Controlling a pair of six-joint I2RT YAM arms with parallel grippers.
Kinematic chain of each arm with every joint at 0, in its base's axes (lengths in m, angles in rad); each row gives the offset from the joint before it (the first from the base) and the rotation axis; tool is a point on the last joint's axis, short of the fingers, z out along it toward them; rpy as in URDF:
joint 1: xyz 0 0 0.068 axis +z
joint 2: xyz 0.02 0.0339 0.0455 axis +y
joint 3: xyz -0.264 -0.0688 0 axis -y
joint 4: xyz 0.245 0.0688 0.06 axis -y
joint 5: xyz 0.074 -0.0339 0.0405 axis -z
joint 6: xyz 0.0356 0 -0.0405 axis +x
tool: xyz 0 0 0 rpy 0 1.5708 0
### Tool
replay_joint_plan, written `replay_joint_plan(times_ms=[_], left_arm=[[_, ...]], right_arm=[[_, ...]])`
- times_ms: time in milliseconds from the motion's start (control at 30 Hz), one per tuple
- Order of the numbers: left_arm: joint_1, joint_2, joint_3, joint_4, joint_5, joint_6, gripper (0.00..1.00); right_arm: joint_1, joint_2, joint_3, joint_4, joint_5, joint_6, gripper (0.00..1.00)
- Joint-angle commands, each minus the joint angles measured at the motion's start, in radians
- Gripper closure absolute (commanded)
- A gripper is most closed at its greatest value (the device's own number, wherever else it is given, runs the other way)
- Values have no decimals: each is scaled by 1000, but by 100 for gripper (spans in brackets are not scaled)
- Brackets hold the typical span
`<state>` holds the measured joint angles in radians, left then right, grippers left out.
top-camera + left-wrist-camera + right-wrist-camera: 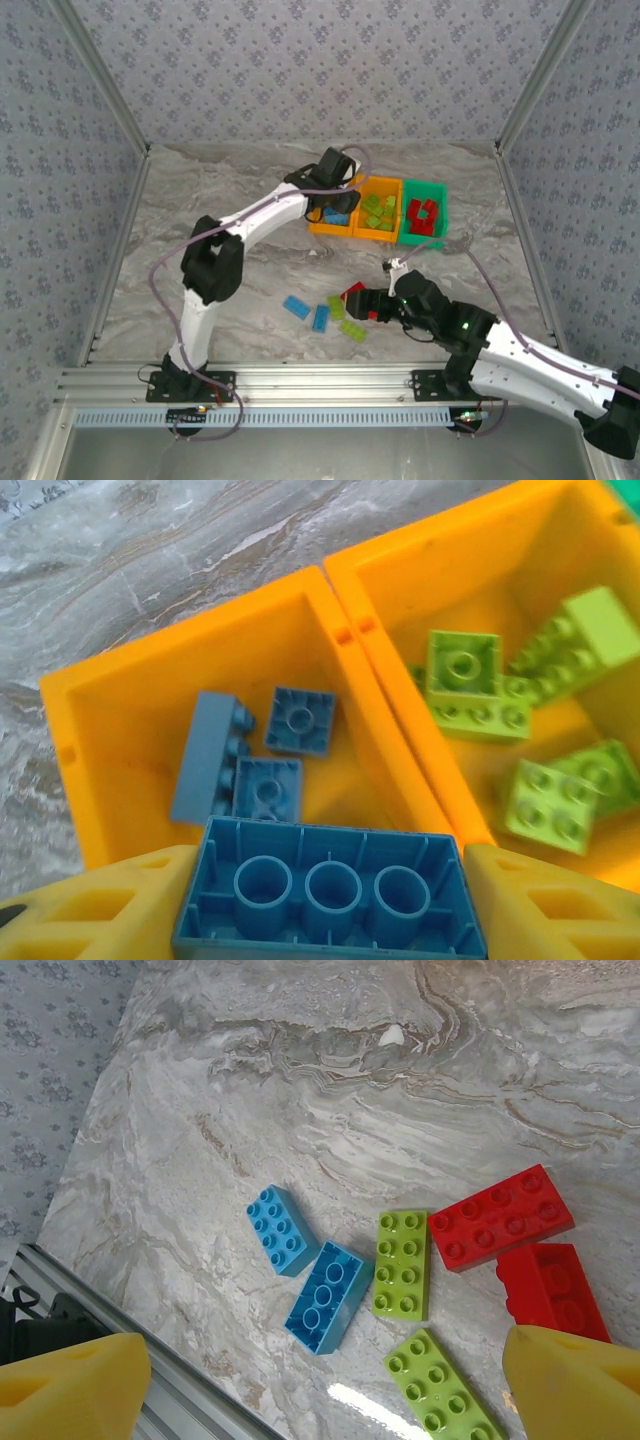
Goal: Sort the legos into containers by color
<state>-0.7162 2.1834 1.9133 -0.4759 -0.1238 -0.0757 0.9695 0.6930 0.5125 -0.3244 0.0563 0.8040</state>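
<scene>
A blue studded plastic brick [330,895] sits gripped in the left pincer [330,910], straight above the orange plastic bin [110,710] of blue bricks [268,785]. The right pincer [320,1385] gapes wide.

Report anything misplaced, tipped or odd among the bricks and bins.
Nothing looks mis-sorted or damaged. Two oddities: a red brick on the table lies tipped on its side, and one loose blue brick on the table lies upside down, hollow underside up, between a studs-up blue brick and a green brick.

1. Under me is a gray marble table [200,180].
2. Flowery walls [300,60] stand around it.
3. A metal rail [320,382] runs along the near edge.
4. A tiny white bit [393,1034] lies on the table.
</scene>
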Motion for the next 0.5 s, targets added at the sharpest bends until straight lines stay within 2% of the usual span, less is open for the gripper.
replay_joint_plan(times_ms=[0, 100, 200, 333, 467], left_arm=[[24, 57, 137, -82, 22, 50, 43], [30, 87, 194, -105, 27, 53, 33], [26, 60, 171, -94, 45, 42, 25], [15, -48, 30, -27, 61, 23, 22], [10, -218, -148, 16, 108, -26, 21]], right_arm=[[0, -32, -8, -44, 23, -10, 6], [-4, -40, -4, -62, 27, -18, 6], [-9, -39, -7, -58, 32, -17, 6], [-9, -38, -9, -54, 43, -8, 6], [-9, -36, -5, -87, 68, -2, 6]])
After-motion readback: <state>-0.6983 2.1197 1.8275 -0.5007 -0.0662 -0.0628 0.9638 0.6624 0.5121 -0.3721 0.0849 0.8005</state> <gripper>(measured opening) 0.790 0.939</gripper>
